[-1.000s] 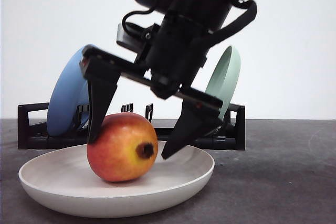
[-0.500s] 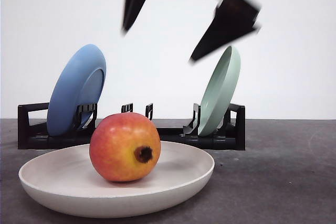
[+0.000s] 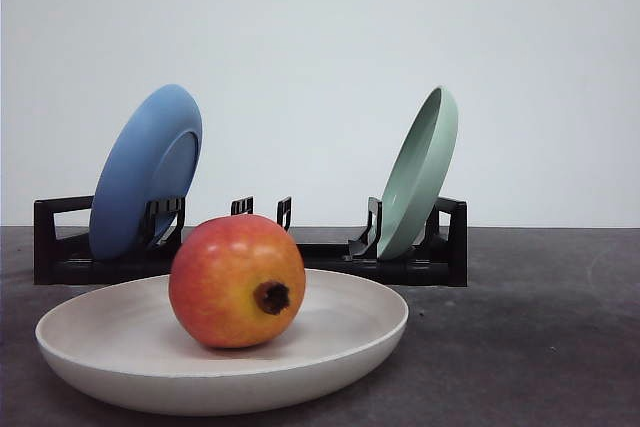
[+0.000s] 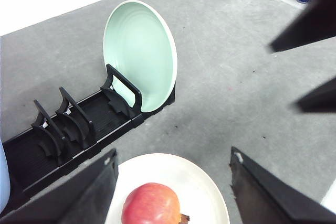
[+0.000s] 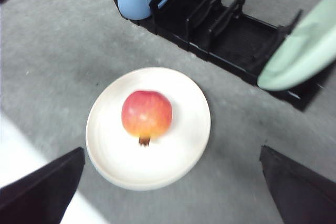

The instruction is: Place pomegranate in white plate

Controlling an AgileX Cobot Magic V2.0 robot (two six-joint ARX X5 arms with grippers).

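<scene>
The round red-to-yellow pomegranate (image 3: pixel 237 281) rests inside the wide cream matte plate (image 3: pixel 110 367), dark crown facing the front camera. Both grippers, left (image 4: pixel 173 187) and right (image 5: pixel 173 190), stand spread apart, fingertips in view.

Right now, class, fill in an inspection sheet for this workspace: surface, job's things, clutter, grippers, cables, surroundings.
Surface: dark grey table, lightly scuffed.
Job's things: pomegranate rests inside the white plate, crown end toward the front camera; nothing touches it.
Clutter: black dish rack behind the plate, holding a blue plate and a pale green plate, both leaning on edge.
Grippers: left gripper open, above the fruit; right gripper open, high over the plate.
Cables: nothing seen.
Surroundings: plain white wall behind.
</scene>
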